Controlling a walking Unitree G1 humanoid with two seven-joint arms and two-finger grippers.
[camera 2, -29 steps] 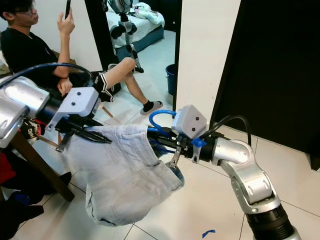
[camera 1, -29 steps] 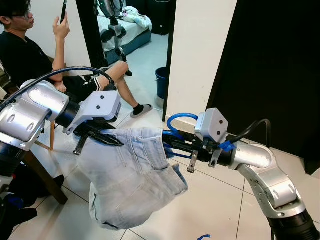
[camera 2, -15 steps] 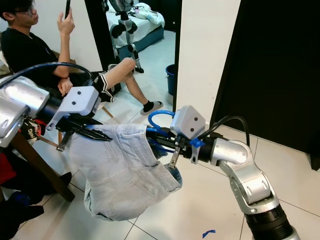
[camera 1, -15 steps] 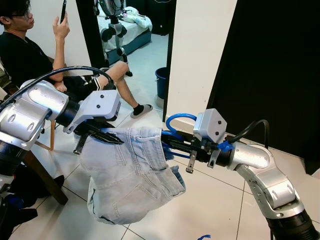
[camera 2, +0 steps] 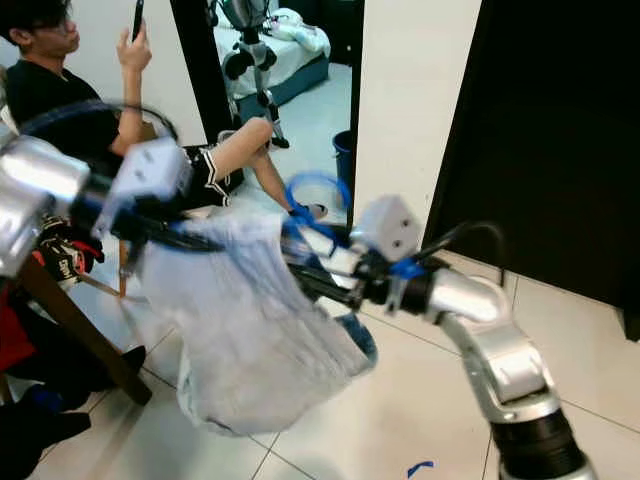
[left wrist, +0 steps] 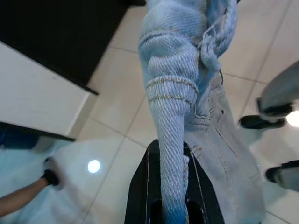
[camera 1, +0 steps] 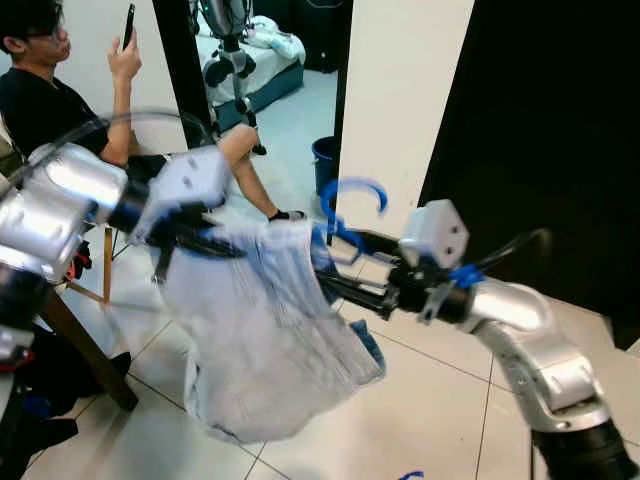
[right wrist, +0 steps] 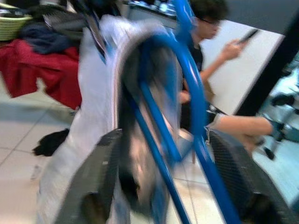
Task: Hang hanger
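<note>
Room: a pale tiled floor (camera 1: 440,420), a white wall panel (camera 1: 400,100) and a broad black panel (camera 1: 560,140) to its right; a doorway behind opens onto a bed (camera 1: 262,50).
Person: sits at the robot's left on a chair (camera 1: 85,345), in a black top, one hand (camera 1: 124,58) holding a phone (camera 1: 128,22) up, one bare leg stretched toward the doorway.
Shorts: a pair of pale blue denim shorts (camera 1: 270,340) hangs in the air between the two arms, blurred in both eye views, the waistband up and the legs sagging toward the floor without touching it.
Left arm: silver, reaching in from the robot's left at the top edge of the shorts.
Right arm: silver, bent at the elbow, reaching across from the robot's right.
Bucket: a dark blue bucket (camera 1: 323,160) stands on the floor by the doorway, well behind the shorts.
Hanger: a blue hanger (camera 1: 345,205) sits at the right-hand top corner of the shorts, its hook curling upward above the waistband; in the right wrist view its blue bars (right wrist: 187,93) run through the fabric.
Left gripper: the left gripper (left wrist: 170,186) has its two black fingers pressed together on a fold of the waistband, the denim running out between them.
Right gripper: the right gripper (camera 1: 345,290) is at the hanger, its black fingers (right wrist: 100,182) spread wide on either side of the blue bars; whether they touch the hanger cannot be told through the blur.
Tape: a small blue scrap (camera 1: 410,475) lies on the floor near the right arm's base.
</note>
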